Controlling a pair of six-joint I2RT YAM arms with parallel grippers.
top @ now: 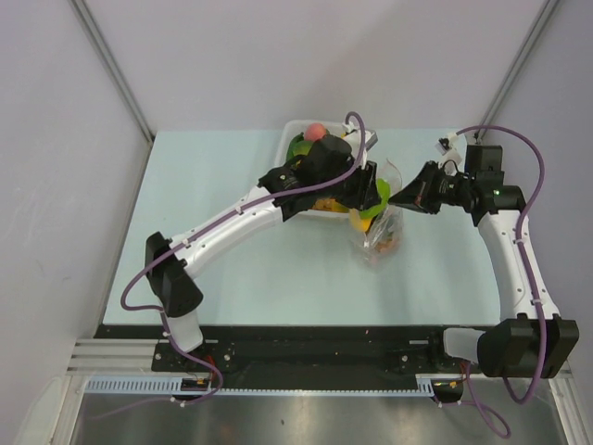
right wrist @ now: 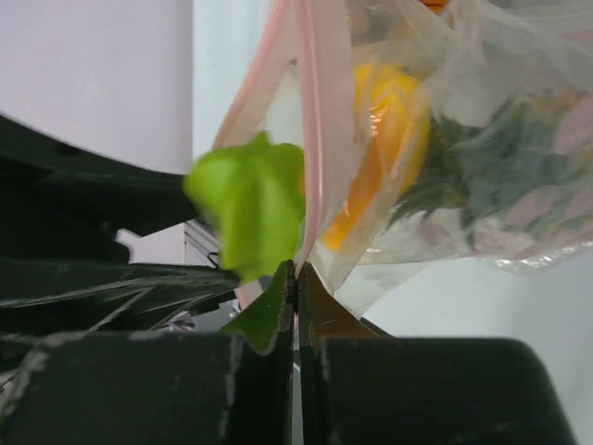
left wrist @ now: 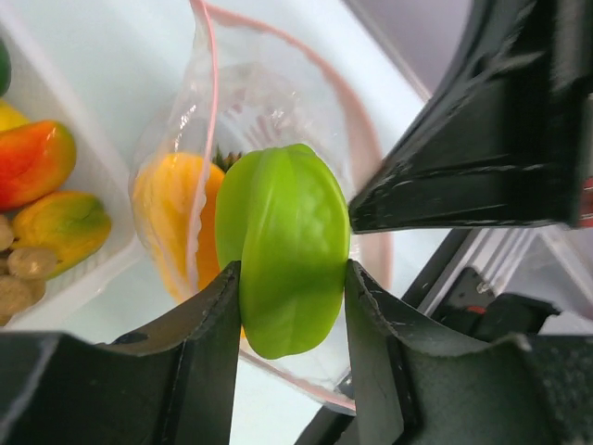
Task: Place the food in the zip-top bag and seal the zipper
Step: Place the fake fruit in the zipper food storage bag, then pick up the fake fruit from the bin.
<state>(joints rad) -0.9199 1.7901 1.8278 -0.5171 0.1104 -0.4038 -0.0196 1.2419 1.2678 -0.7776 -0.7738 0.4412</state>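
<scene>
My left gripper (left wrist: 292,283) is shut on a glossy green fruit piece (left wrist: 283,246) and holds it at the open mouth of the clear zip-top bag (left wrist: 250,120). My right gripper (right wrist: 296,269) is shut on the bag's pink-red zipper strip (right wrist: 315,139) and holds the mouth up. An orange-yellow fruit (left wrist: 171,209) and a pineapple's green top (right wrist: 482,162) lie inside the bag. In the top view the bag (top: 383,234) sits between the left gripper (top: 371,199) and the right gripper (top: 400,196). The green piece also shows in the right wrist view (right wrist: 248,209).
A white tray (top: 295,130) stands behind the left arm with a red piece (top: 316,131) and a green piece (top: 297,147). In the left wrist view the tray (left wrist: 56,111) holds a red-yellow fruit (left wrist: 32,162), a mango (left wrist: 60,222) and brown pieces (left wrist: 23,273).
</scene>
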